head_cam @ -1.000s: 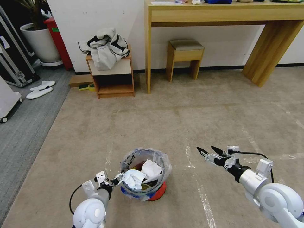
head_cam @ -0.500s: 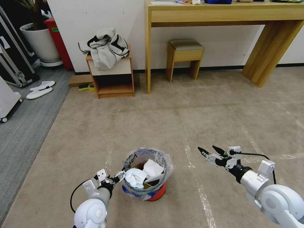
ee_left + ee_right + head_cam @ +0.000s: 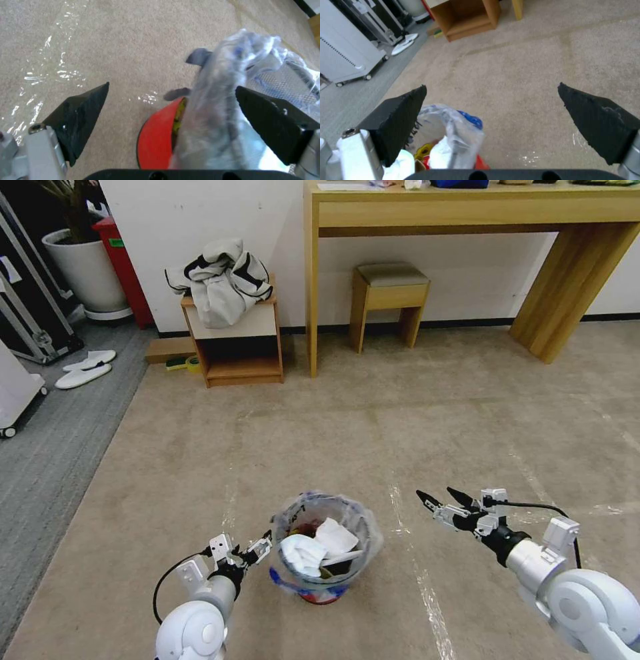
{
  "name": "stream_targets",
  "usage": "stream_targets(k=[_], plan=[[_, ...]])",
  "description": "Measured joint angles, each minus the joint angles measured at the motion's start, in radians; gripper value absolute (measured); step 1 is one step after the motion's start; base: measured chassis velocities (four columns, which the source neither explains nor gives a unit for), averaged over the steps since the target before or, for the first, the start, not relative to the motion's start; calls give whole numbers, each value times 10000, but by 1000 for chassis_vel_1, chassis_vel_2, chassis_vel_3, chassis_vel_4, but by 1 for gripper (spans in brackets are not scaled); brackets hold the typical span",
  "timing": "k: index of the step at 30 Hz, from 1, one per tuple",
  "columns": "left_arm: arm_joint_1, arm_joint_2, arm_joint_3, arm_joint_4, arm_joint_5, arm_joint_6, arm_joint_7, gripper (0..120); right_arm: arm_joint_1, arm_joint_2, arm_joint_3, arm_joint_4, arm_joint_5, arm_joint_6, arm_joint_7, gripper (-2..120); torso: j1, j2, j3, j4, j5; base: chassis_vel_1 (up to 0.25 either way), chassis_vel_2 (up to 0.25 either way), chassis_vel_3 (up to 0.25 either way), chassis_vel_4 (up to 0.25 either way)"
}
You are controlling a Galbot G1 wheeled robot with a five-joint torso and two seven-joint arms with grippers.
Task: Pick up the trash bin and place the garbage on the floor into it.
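Note:
The trash bin is small, round and red with a crinkled clear liner, and it stands upright on the beige floor just in front of me. The garbage lies inside it: crumpled white tissues and some darker scraps. My left gripper is open at the bin's left side. In the left wrist view, the left gripper has its fingers wide apart with the bagged rim between them. My right gripper hangs open above the carpet to the right of the bin, holding nothing.
Shiny tape lines cross the carpet. Along the back wall stand a wooden desk, a stool and a small cabinet piled with clothes. On the grey carpet at the left are white slippers, a planter and a wheeled white unit.
The bin, tilted towards my left gripper a second ago, now stands upright and a little farther right. My left gripper has followed it to the right. The right arm has barely moved.

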Motion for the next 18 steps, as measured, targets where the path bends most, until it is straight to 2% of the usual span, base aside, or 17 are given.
stream_targets(k=[18], plan=[[153, -80, -56, -80, 219, -79, 129, 100, -96, 85, -13, 76, -71, -4, 12, 100, 0, 0, 0, 0, 0, 0, 0, 0, 0]])
